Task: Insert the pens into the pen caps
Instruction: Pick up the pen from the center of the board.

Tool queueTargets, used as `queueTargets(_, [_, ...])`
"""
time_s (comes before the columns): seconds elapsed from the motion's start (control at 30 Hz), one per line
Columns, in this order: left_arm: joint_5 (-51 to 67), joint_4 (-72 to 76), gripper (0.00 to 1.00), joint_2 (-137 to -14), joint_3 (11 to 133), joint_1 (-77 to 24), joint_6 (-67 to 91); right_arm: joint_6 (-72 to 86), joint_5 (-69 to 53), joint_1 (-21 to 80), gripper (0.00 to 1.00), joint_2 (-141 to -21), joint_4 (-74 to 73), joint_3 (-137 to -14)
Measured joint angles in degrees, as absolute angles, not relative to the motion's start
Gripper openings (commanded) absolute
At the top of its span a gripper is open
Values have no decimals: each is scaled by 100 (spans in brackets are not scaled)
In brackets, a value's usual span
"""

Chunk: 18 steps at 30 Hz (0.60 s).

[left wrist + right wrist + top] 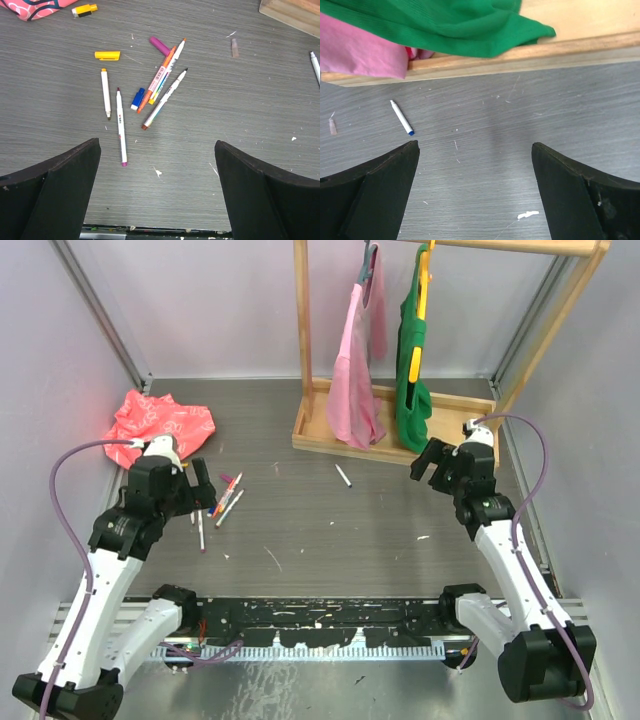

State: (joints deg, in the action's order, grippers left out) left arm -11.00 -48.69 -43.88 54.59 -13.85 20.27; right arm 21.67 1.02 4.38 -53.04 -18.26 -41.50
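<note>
Several pens lie in a loose cluster (160, 85) on the grey table, seen in the left wrist view: a yellow-ended pen (105, 93), a purple-ended pen (121, 127) and crossed pens, one with an orange barrel (157, 79). Beside them lie a yellow cap (107, 55), a purple cap (160, 46) and a blue cap (137, 98). A blue-ended pen (401, 117) lies alone (343, 476) mid-table. My left gripper (157, 150) hangs open just short of the cluster (225, 502). My right gripper (475, 150) is open and empty above bare table.
A wooden rack (400, 435) with a pink cloth (355, 370) and a green cloth (412, 375) stands at the back right, close to my right gripper (432, 462). A red-pink pouch (160, 423) lies at the back left, with a yellow-black piece (84, 9) beside it.
</note>
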Motion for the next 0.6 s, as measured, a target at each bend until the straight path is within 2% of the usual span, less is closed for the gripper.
queueTargets(0.23, [-1105,-4869,98,-4327,5457,-1385,2016,2303,207,436,99,-5485,-1942,-4150])
queueTargets(0.43, [-1120,-4871,98,-4388,5452,-1385,2008,2027,-530,445,95,-5955,-1907,-4165])
queueTargets(0.6, [-969,-4871,98,-4421,5452,-1385,1951,1914,-655,980,96,-6709,-1848,-4278])
